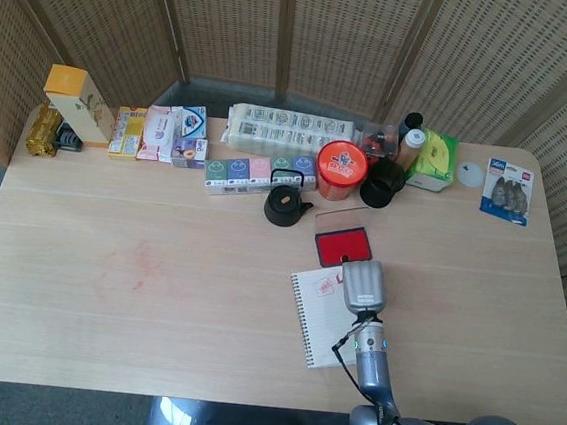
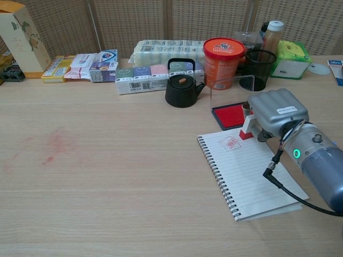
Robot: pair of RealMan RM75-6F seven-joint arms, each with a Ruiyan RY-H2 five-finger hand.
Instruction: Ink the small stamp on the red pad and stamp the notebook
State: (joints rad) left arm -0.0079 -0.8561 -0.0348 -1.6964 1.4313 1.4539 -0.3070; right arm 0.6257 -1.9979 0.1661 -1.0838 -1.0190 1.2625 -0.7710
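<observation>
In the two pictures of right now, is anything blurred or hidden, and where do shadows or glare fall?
Head view: even, soft light, all sharp; the right hand covers the stamp. Chest view: sharp too, with no glare; the hand casts a soft shadow on the notebook, and the small stamp shows at the page's top, its fingers mostly hidden behind the housing. The left hand shows in neither view.

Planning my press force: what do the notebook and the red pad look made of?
Notebook: matte lined paper on a wire spiral binding, so probably soft. Red pad: matte red surface, likely felt or foam, in a dark, seemingly plastic tray with an upright clear lid.
</observation>
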